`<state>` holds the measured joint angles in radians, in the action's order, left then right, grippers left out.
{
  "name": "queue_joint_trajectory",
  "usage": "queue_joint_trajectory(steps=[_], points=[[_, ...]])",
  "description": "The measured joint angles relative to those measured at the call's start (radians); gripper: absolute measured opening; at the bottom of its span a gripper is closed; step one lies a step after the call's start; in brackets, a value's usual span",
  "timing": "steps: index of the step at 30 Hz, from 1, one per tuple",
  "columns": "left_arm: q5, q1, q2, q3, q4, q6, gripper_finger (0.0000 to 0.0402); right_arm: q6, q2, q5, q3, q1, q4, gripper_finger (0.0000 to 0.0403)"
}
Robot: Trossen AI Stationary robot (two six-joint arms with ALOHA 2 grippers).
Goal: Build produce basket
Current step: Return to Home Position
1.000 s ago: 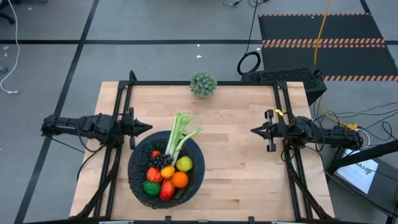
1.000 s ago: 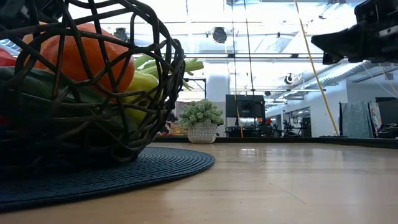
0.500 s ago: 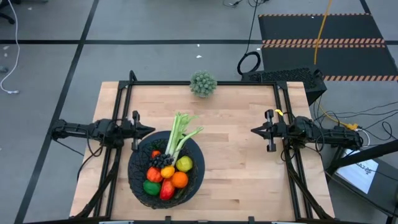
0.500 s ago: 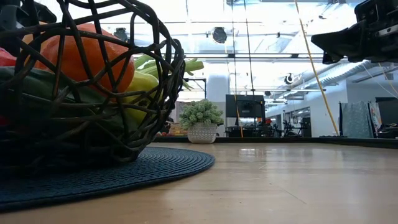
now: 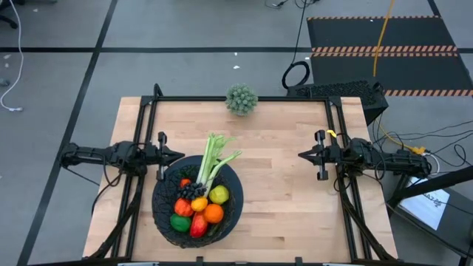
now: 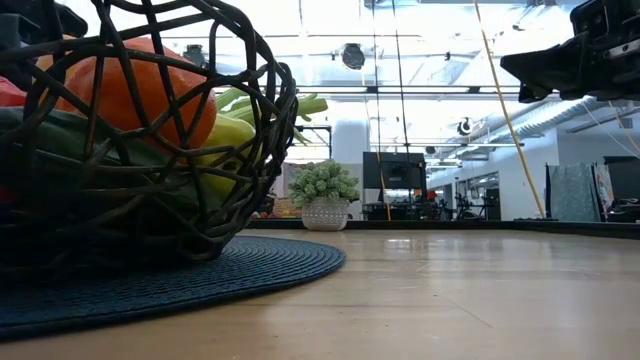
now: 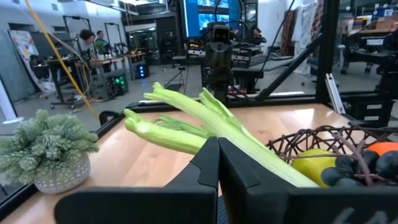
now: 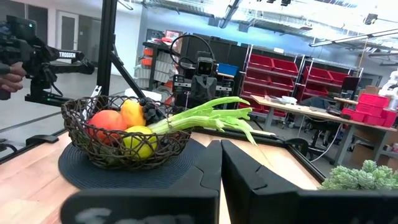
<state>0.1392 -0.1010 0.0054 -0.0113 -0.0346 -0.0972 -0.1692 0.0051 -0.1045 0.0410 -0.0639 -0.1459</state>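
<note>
The black woven basket (image 5: pixel 197 201) stands on a dark round mat (image 6: pixel 250 265) at the table's near left. It holds the produce: orange (image 5: pixel 213 213), yellow-green fruit (image 5: pixel 219 195), purple grapes (image 5: pixel 192 191), red fruit (image 5: pixel 198 225) and a green piece (image 5: pixel 179 222). The celery (image 5: pixel 211 159) lies with its leafy end sticking out over the basket's far rim. My left gripper (image 5: pixel 177 156) hovers shut just left of that rim, pointing level toward the celery (image 7: pixel 205 118). My right gripper (image 5: pixel 301 155) hovers shut near the table's right side, far from the basket (image 8: pixel 124 140).
A spiky grey-green plant in a white pot (image 5: pixel 241 99) stands at the middle of the far edge. Black frame rails (image 5: pixel 244 98) run along the table's far and side edges. Bare wood (image 5: pixel 281 192) lies between the basket and my right arm. A person (image 7: pixel 87 40) shows in the room beyond.
My left gripper has gone down a little beside the basket's far-left rim and tipped level, staying shut. It has kept still in the last half second. The basket, the produce and my right arm have not moved.
</note>
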Motion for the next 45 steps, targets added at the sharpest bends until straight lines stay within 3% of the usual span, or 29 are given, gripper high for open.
queue_joint_trajectory(steps=[10, 20, 37, 45], points=[[-0.013, 0.011, 0.0, 0.0, 0.001, -0.006, 0.0003, 0.0, 0.0, 0.0, 0.0, 0.0, 0.0, 0.0], [-0.009, 0.011, 0.0, 0.0, 0.0, 0.002, 0.0032, 0.0, 0.0, 0.0, 0.0, 0.0, 0.0, 0.0], [-0.007, 0.011, 0.001, 0.0, 0.0, 0.004, 0.0003, 0.0, 0.0, 0.0, 0.0, 0.0, 0.0, 0.0], [-0.007, 0.011, 0.001, 0.0, 0.0, 0.004, 0.0033, 0.0, 0.0, 0.0, 0.0, 0.0, 0.0, 0.0]])
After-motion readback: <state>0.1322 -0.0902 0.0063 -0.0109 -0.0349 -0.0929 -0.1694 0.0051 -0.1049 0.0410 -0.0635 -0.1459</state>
